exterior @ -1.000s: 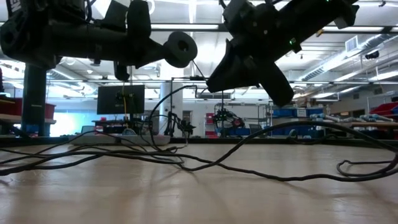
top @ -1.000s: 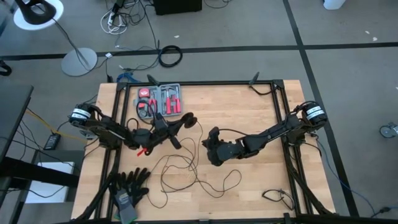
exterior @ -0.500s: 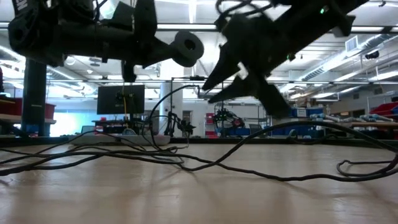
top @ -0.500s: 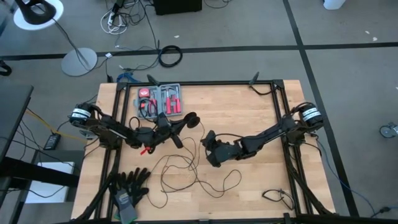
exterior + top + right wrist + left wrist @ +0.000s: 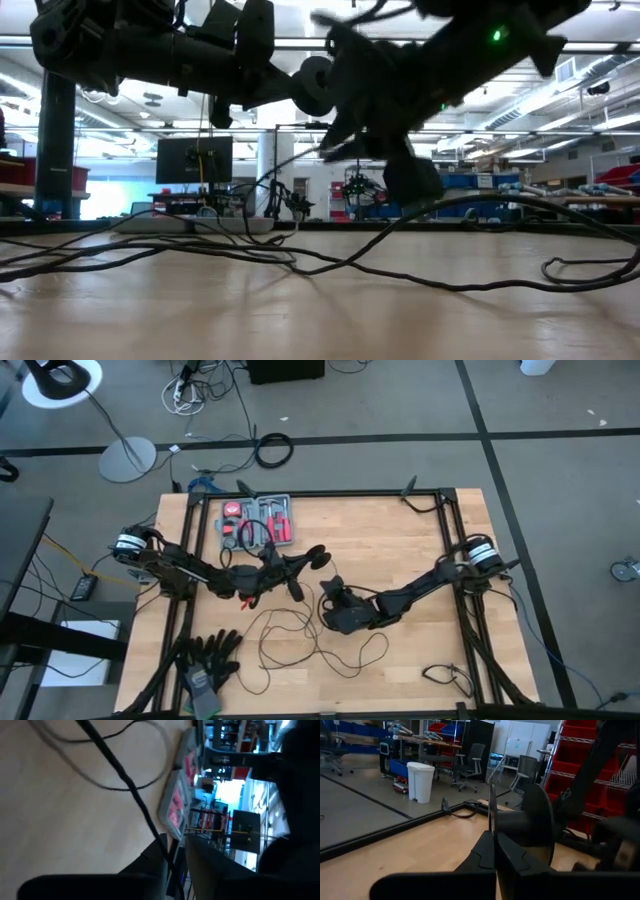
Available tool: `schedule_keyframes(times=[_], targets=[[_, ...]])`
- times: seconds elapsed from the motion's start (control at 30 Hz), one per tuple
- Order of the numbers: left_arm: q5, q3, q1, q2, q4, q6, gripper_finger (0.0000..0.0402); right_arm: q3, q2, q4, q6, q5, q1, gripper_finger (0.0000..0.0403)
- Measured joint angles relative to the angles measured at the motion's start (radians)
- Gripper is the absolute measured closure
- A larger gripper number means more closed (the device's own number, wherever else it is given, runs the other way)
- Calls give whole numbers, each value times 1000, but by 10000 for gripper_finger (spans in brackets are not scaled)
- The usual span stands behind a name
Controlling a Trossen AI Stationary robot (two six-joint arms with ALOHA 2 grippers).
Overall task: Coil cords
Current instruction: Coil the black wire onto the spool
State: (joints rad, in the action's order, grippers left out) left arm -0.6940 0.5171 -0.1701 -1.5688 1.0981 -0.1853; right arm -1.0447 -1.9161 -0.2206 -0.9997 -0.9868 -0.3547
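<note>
The cord is a thin black wire lying in loose loops [image 5: 300, 635] on the wooden table, and it also shows in the low view [image 5: 400, 265]. It ends in a round black puck [image 5: 318, 555]. My left gripper [image 5: 297, 563] reaches level from the table's left and is shut on the puck [image 5: 536, 820], which is held above the table's middle. My right gripper [image 5: 327, 588] comes from the right, slanting down, just right of the puck. It is nearly shut around a stretch of the cord [image 5: 125, 780]. My left gripper pinches a thin upright plate [image 5: 492, 822] on the puck's near side between its two fingers. The fingers lie level and come from the table's left. The puck is lifted clear of the table, standing on edge. My right gripper has the cord running into the narrow gap between its two fingers [image 5: 169, 856]. The fingers slant down from the table's right. From them the cord leads off in a fairly straight line above the wood.
A grey tray of red tools [image 5: 258, 522] stands at the far left. Black gloves [image 5: 210, 660] lie at the near left corner, and a short black cable [image 5: 445, 678] lies near the right rail. Black frame rails [image 5: 455, 560] edge the table.
My right gripper has moved down and toward the table's left, closer to the puck, and has rolled about its own line. Its fingers have stayed slightly apart. My left gripper has carried the puck a little toward the right.
</note>
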Motion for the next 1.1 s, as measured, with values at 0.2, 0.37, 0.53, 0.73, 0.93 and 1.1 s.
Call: schedule_keyframes(times=[0.2, 0.37, 0.53, 0.73, 0.93, 1.1], targets=[[0, 0, 0, 2, 9, 3, 401, 0, 23, 31, 121, -10, -11, 363], [-10, 0, -8, 30, 6, 46, 401, 0, 23, 125, 460, -14, -11, 368], [-69, -1, -38, 56, 2, 134, 401, 0, 24, 149, 777, -8, -12, 365], [-131, -1, -59, 66, 5, 183, 401, 0, 24, 143, 912, 105, -23, 365], [-187, -1, -60, 66, -36, 177, 401, 1, 24, 106, 917, 155, -35, 366], [-256, -1, -60, 66, -47, 176, 401, 1, 24, 73, 902, 154, -49, 367]])
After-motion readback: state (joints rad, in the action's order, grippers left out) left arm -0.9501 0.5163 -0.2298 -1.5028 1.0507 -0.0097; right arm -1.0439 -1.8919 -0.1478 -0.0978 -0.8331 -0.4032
